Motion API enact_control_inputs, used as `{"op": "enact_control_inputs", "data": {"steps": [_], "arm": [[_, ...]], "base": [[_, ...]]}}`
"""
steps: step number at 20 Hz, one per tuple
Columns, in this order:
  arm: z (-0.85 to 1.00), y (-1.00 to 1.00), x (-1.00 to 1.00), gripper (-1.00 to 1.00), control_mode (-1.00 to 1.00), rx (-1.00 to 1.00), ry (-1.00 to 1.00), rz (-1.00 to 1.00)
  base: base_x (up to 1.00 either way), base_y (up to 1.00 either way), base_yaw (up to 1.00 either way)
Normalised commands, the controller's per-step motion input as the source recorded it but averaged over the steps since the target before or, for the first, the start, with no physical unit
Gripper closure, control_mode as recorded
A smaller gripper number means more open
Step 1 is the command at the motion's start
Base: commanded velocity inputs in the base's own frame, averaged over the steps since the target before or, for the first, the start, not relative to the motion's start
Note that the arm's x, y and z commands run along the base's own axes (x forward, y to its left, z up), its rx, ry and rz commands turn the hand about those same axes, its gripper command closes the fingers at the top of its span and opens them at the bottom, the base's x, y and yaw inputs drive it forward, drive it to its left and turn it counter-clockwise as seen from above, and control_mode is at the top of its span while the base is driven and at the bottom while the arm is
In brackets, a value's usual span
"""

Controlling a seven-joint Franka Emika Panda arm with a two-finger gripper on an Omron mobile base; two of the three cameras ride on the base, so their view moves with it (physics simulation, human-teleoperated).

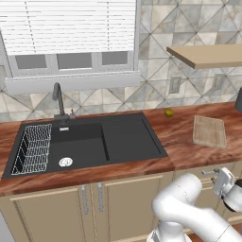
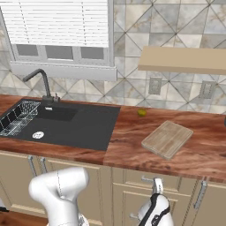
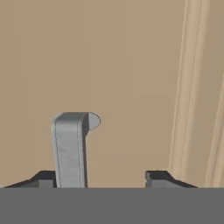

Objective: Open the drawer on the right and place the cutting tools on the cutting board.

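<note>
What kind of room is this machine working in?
A home-style kitchen, computer-rendered by the look of it. The clues: a black sink with a faucet under a blinded window, a wooden counter carrying a cutting board, and tan cabinets below.

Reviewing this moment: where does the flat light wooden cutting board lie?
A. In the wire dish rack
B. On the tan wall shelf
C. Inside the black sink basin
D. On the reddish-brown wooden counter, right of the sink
D: the flat light wooden cutting board lies on the reddish-brown wooden counter, to the right of the black sink, below the tan wall shelf.
</note>
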Motion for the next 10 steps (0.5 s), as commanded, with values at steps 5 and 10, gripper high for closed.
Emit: {"op": "enact_control_inputs", "data": {"steps": [5,10], "arm": [[0.00,0.00,0.00,1.00,-1.00,0.00,0.00,0.00],[0.00,0.00,-0.02,1.00,-1.00,0.00,0.00,0.00]], "base": [[0.00,0.00,0.00],[0.00,0.00,0.00]]}}
